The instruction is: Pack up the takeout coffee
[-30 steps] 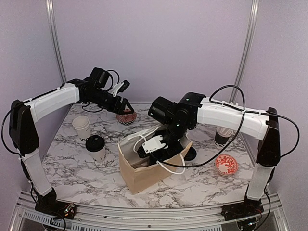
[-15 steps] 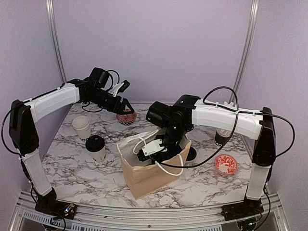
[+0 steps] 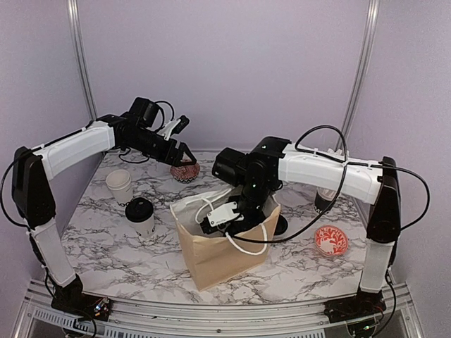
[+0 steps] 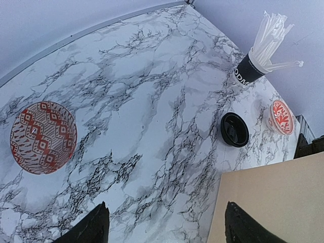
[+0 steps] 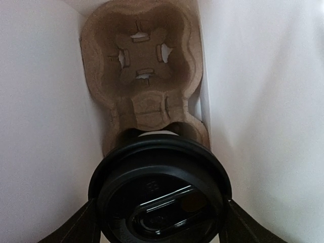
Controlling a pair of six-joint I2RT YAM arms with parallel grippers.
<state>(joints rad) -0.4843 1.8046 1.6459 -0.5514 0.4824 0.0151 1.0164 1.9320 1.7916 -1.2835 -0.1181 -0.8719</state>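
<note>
Top external view: a white marble-patterned surface (image 3: pixel 116 248) carries everything. Near its middle stands an upright brown paper bag with white cord handles (image 3: pixel 220 255), mouth open. The right arm bends down from the right side, and its wrist is sunk into that mouth.

Right wrist view, looking straight down inside the bag: a moulded brown cardboard cup carrier (image 5: pixel 144 76) lies on the bottom. One white paper cup with a round black plastic lid (image 5: pixel 159 190) sits at the carrier's near end. The right gripper (image 5: pixel 159 223) is open around this cup, its two dark fingers (image 5: pixel 83 225) emerging from under either side of the lid's rim. The carrier's far pocket holds nothing.

On the surface left of the bag stands a second lidded white paper cup (image 3: pixel 141 217), upright and clear of the bag. Just behind it is an unlidded white paper cup (image 3: pixel 119 186).

The left gripper (image 4: pixel 166 217) hangs over the back of the surface with its jaws wide and nothing between them. A small red-patterned bowl (image 4: pixel 43 136) lies below and to one side of it. A dark cup of white sticks (image 4: pixel 250 71) stands at the far right, largely hidden by the right arm from above. A second red-patterned bowl (image 3: pixel 330 241) sits near it. A loose round black lid (image 4: pixel 234 129) lies flat just beside the bag.
</note>
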